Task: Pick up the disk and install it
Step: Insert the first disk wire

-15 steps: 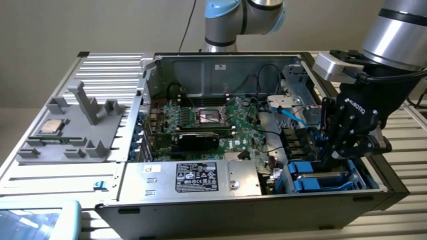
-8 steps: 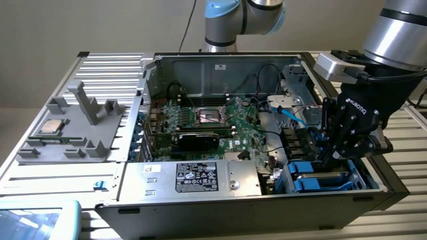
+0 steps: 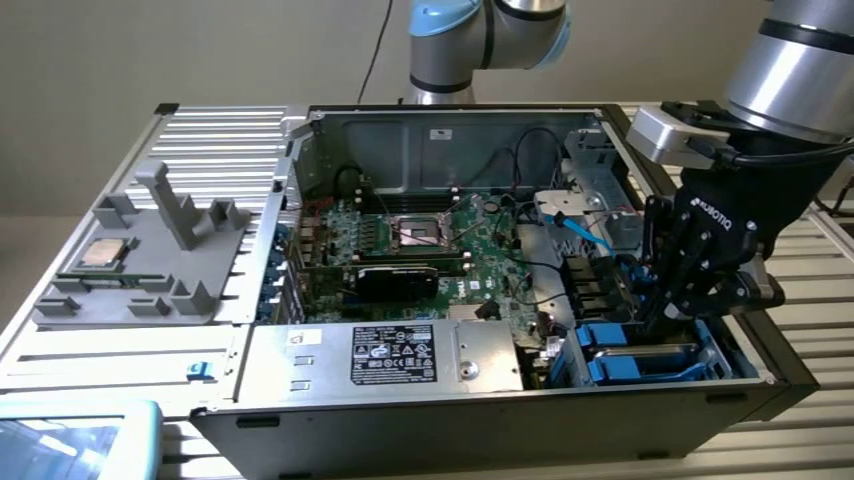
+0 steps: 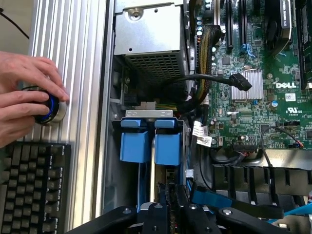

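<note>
My gripper (image 3: 671,315) sits low in the drive-bay corner of the computer case (image 3: 467,415), fingers pressed nearly together (grip unclear). Two blue carriers (image 4: 135,144) stand in that same corner.

I would call this a robotics lab rather than an office or a repair shop. An industrial robot arm (image 3: 801,70) of grey metal reaches over an open desktop computer case (image 3: 481,425), whose green motherboard (image 3: 447,250) and cabling are laid bare. The case lies on a surface (image 3: 214,130) of ribbed aluminium profile (bench-rig stuff, not furniture), beside a grey moulded fixture (image 3: 174,225) holding a processor chip (image 3: 102,254). On that same surface a person's hand (image 4: 24,92) rests on a round control knob (image 4: 54,111) ringed in blue light, next to a black keyboard (image 4: 31,190). A plain beige wall (image 3: 160,50) stands behind.
</note>
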Tool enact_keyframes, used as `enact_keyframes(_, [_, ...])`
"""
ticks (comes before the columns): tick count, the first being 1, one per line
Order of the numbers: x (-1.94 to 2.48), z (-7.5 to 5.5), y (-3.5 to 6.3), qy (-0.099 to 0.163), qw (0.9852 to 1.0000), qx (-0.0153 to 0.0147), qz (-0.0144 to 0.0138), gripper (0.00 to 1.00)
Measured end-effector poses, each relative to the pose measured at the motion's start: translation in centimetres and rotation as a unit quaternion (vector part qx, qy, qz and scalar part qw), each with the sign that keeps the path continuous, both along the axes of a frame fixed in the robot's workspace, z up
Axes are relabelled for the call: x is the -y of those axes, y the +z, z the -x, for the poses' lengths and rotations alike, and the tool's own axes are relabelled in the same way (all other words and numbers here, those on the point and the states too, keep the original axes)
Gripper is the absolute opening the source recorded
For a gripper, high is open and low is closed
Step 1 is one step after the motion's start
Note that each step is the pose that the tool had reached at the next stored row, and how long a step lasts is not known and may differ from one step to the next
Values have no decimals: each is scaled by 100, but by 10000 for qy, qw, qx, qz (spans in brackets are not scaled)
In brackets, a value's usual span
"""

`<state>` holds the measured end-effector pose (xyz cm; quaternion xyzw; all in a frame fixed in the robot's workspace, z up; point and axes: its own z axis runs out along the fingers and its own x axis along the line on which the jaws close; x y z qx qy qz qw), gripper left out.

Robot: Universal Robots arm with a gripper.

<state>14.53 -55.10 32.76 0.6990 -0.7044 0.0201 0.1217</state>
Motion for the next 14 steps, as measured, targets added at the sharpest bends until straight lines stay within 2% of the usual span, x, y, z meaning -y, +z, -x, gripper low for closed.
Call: enact_keyframes(14, [1, -2, -20, -5, 10000, 0, 0, 16])
